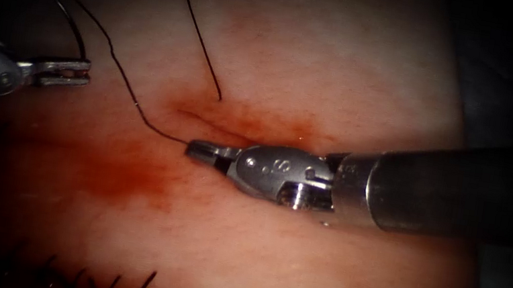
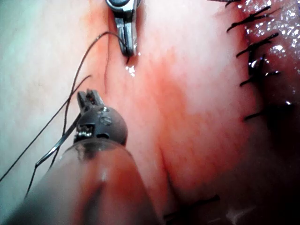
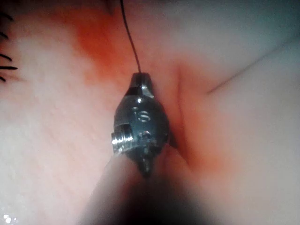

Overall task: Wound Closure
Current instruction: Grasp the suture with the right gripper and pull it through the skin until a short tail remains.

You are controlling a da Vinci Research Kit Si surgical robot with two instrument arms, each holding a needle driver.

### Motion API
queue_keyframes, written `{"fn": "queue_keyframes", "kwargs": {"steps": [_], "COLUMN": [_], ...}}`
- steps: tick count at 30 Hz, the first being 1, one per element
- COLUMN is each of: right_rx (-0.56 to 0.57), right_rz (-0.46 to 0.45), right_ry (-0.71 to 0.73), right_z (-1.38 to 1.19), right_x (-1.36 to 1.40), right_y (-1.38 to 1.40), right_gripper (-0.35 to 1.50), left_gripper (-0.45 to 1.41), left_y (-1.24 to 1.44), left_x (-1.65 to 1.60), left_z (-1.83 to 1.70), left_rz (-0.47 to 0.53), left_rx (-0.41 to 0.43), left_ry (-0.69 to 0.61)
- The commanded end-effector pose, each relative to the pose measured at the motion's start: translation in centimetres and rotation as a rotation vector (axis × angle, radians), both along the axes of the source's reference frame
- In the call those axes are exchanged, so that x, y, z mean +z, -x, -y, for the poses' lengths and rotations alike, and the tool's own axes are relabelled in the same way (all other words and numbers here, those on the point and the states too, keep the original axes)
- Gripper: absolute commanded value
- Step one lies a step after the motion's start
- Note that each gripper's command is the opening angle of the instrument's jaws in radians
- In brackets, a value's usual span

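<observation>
The tissue (image 1: pixel 321 72) carries a short cut (image 1: pixel 218 125) ringed by red fluid. My right tool (image 1: pixel 200 150) lies along the cut's lower edge, jaws shut on the dark thread (image 1: pixel 119 69), which curves up and to the left from its tip (image 3: pixel 140 77). Far to the left of the cut, my left tool (image 1: pixel 77 72) rests with its jaws together on the curved needle. Another strand (image 1: pixel 199 30) drops into the tissue just above the cut. A thin grey curved strip (image 2: pixel 58 143) beside the left shaft is the needle.
A row of dark stitches with cut ends (image 1: pixel 93 282) runs along the near edge of the tissue, also seen as stitches (image 2: pixel 255 51) in the left wrist view. A red fluid stain (image 1: pixel 122 181) spreads below and left of the cut. The right shaft (image 1: pixel 440 188) crosses the tissue's right side.
</observation>
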State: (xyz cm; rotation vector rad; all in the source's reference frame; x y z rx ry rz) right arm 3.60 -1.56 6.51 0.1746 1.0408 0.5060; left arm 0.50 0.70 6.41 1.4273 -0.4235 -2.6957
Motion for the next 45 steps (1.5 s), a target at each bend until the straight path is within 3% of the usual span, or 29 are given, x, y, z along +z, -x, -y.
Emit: {"fn": "queue_keyframes", "kwargs": {"steps": [1, 10, 17, 18, 19, 20, 21, 23, 31, 38, 43, 45], "right_rx": [-0.019, -0.067, -0.078, -0.073, -0.073, -0.071, -0.072, -0.052, -0.055, -0.072, -0.08, -0.085], "right_rz": [-0.005, -0.043, -0.072, -0.078, -0.078, -0.089, -0.091, -0.093, -0.067, -0.029, -0.024, -0.015], "right_ry": [-0.001, -0.008, 0.028, 0.04, 0.04, 0.072, 0.086, 0.122, 0.174, 0.183, 0.201, 0.199], "right_z": [0.21, 0.79, 0.82, 0.79, 0.79, 0.67, 0.61, 0.28, -0.04, -0.17, -0.17, -0.17], "right_x": [-0.08, -0.7, -0.85, -0.83, -0.83, -0.78, -0.75, -0.54, -0.14, 0.19, 0.23, 0.24], "right_y": [-0.1, -0.45, -0.6, -0.59, -0.59, -0.54, -0.51, -0.31, -0.18, -0.28, -0.23, -0.2], "right_gripper": [-0.35, -0.35, -0.32, 0.07, 0.07, 0.78, 1.01, 1.25, 1.2, 1.13, 0.89, 0.57], "left_gripper": [-0.45, -0.45, -0.45, -0.45, -0.45, -0.45, -0.45, -0.45, -0.45, -0.45, -0.45, -0.45], "left_y": [0.05, 0.03, 0.0, -0.01, -0.01, -0.03, -0.05, -0.15, -0.31, -0.4, -0.39, -0.39], "left_x": [0.07, 0.09, 0.09, 0.09, 0.09, 0.09, 0.09, 0.11, 0.17, 0.18, 0.19, 0.19], "left_z": [-0.01, 0.03, 0.02, 0.02, 0.02, 0.0, -0.01, -0.11, -0.3, -0.29, -0.28, -0.27], "left_rz": [-0.001, -0.009, -0.009, -0.009, -0.009, -0.008, -0.008, -0.025, -0.033, -0.035, -0.037, -0.037], "left_rx": [0.003, 0.017, 0.019, 0.019, 0.019, 0.02, 0.021, 0.016, 0.008, 0.006, 0.005, 0.005], "left_ry": [0.001, 0.005, 0.004, 0.004, 0.004, 0.002, 0.001, -0.009, -0.022, -0.02, -0.018, -0.017]}}
